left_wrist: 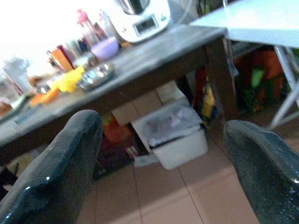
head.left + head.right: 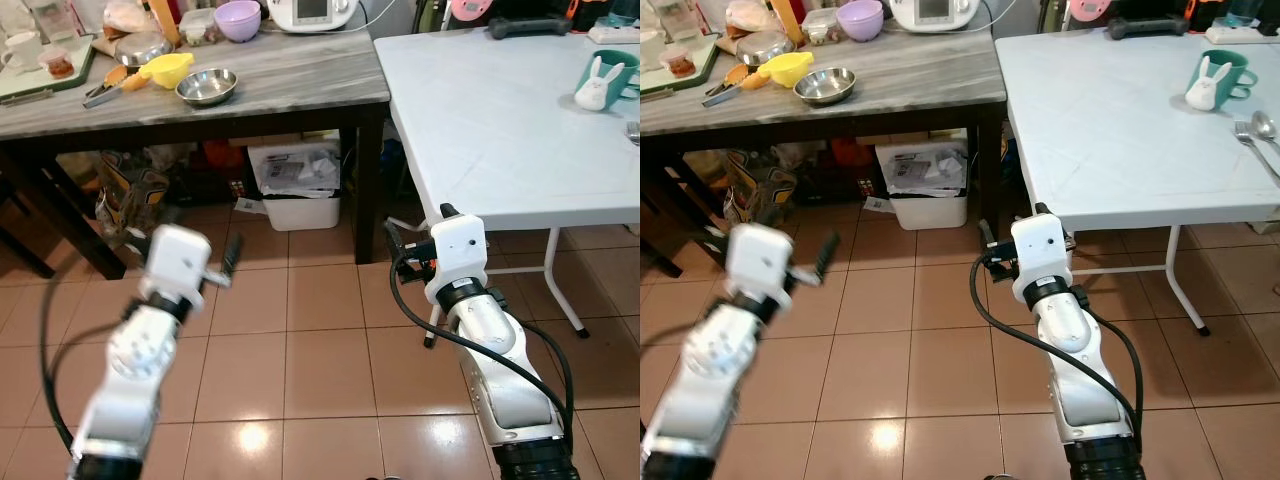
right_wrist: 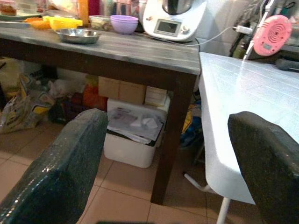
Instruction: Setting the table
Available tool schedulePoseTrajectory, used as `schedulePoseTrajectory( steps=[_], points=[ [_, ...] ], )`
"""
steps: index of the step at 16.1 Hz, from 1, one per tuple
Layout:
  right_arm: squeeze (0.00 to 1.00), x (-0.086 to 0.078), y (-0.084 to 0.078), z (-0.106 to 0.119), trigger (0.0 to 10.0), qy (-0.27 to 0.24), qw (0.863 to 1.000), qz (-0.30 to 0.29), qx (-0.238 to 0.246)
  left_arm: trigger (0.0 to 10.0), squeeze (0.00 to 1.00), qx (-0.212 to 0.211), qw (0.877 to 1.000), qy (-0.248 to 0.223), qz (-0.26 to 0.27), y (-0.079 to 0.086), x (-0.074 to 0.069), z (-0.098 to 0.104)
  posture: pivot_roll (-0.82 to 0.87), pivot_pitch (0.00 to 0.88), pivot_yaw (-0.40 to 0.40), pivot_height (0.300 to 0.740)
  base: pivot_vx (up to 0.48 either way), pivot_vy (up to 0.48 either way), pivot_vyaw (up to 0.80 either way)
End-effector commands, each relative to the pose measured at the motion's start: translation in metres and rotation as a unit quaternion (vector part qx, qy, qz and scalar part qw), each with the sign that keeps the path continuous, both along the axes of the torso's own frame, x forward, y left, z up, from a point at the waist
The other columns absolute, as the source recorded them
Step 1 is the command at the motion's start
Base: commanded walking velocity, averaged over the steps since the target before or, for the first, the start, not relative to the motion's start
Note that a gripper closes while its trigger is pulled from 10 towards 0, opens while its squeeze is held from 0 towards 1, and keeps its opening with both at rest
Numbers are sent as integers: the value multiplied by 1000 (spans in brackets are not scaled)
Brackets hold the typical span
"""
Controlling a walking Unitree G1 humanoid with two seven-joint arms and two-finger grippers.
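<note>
Step in hand, judged: approach/fetch phase. Robot stands on the tiled floor w/ both arms raised in front, nothing held, tableware not yet reached.

Landmark = the dark wood table (image 2: 300,80). Going left to right:

Left gripper (image 1: 163,154) hangs low in front of that table, well short of it; fingers (image 1: 60,168) spread wide, empty. Between them, in the wrist view: the table's underside and the white bin (image 2: 295,185) below it.

On the dark table, toward its left half: yellow bowl (image 2: 168,68), w/ the steel bowl (image 2: 207,86) just beside it nearer the front edge; purple bowl (image 2: 238,19) farther back, white kitchen appliance (image 2: 310,10) at the rear edge. All well apart from, and above, both sets of fingers.

Right gripper (image 3: 168,154) sits in front of the table's right front leg; fingers (image 3: 56,168) also wide apart, empty.

White folding table (image 2: 1120,120) butts against the dark table's right side; teal mug (image 2: 1225,75) w/ a white rabbit figure (image 2: 1205,85) and a fork and a spoon lie near its far right.

Next move probably calls for stepping closer to the dark table, raising an arm over its top, then closing on a bowl rim to carry it over to the white table.
</note>
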State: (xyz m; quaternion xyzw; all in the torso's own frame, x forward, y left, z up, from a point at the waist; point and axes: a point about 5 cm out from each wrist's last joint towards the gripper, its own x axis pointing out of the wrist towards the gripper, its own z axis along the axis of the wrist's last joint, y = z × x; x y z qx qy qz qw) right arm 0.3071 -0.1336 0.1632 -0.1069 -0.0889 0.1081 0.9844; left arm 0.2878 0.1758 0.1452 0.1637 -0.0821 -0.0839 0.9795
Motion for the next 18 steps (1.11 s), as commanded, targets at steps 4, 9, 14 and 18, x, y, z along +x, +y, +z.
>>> schedulePoseTrajectory(
  steps=[4, 9, 14, 18],
  points=[
    [0, -5, 2, -3, 10000, 8, 1000, 3, 12, 10000, 0, 14, 999, 25, 25, 16, -29, -21, -164, 158, 69, 740, 0, 0, 0],
    [0, 3, 26, 1, 10000, 6, 998, 57, 28, 10000, 0, 26, 994, 16, 101, 35, -48, -29, -114, 151, 40, 740, 0, 0, 0],
    [0, -6, 15, -6, 10000, 16, 998, 49, 45, 10000, 0, 12, 990, 15, 136, 37, -59, -29, -95, 132, 64, 740, 0, 0, 0],
    [0, -19, -4, -18, 10000, 40, 998, 24, 42, 10000, 0, -9, 984, 27, 175, 46, -69, -33, -118, 155, 63, 740, 0, 0, 0]
  ],
)
